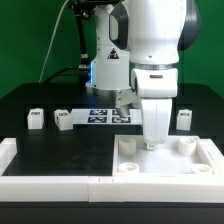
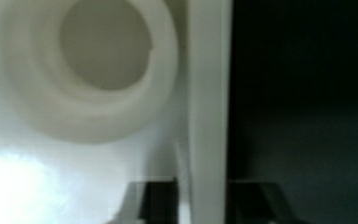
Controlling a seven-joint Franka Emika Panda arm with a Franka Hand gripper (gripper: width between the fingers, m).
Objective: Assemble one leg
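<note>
Three small white legs with tags stand on the black table: two at the exterior view's left (image 1: pixel 36 119) (image 1: pixel 63 120) and one at the right (image 1: pixel 184 120). The large flat white square piece with raised rim and corner sockets (image 1: pixel 200 165) lies at the front right. My gripper (image 1: pixel 150 138) is down at its far rim. In the wrist view the gripper (image 2: pixel 206 205) straddles the upright rim wall (image 2: pixel 204 100), with a dark fingertip (image 2: pixel 153 200) pressed against each side. A round corner socket (image 2: pixel 96 60) shows beside the rim. No leg is held.
The marker board (image 1: pixel 105 115) lies behind, between the legs and the arm's base. A white L-shaped wall (image 1: pixel 40 165) runs along the front left and front edge of the table.
</note>
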